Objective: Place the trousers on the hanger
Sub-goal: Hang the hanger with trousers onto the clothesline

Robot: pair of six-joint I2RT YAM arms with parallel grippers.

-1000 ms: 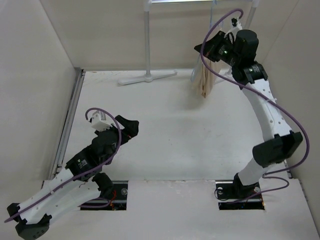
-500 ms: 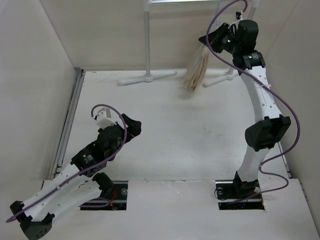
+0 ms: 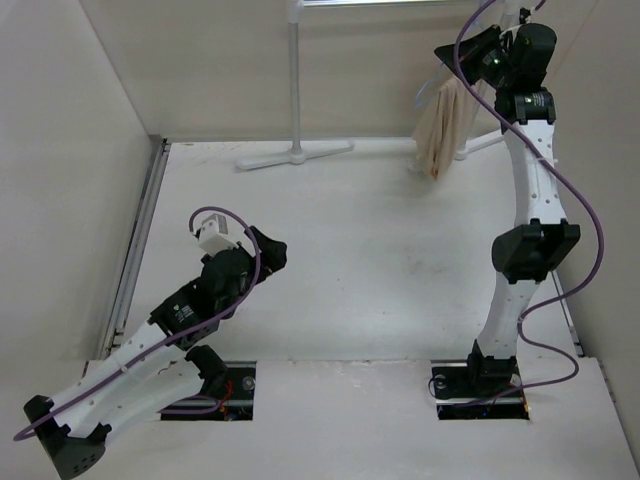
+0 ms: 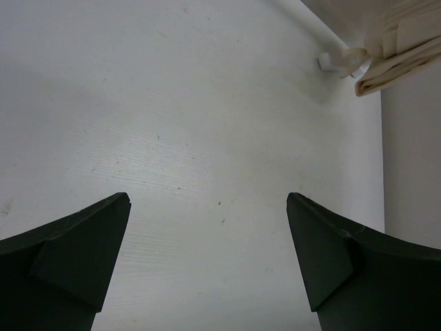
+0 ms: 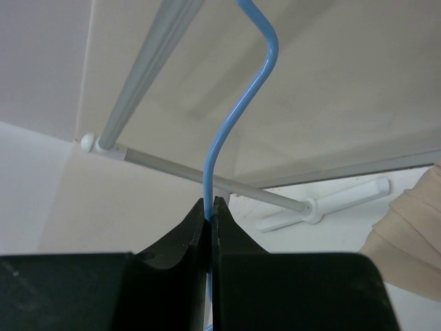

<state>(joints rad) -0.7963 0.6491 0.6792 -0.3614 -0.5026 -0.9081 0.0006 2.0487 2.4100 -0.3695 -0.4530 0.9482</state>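
Top external: holding trousers up at far right, below right gripper, near white rack. Left wrist: hovering left gripper over bare table, spread wide, gripping nothing. Right wrist: pinching blue hanger wire between closed fingers; showing trousers at lower right edge.

- Readable text, labels, brands, numbers or signs: none in any of the three views.
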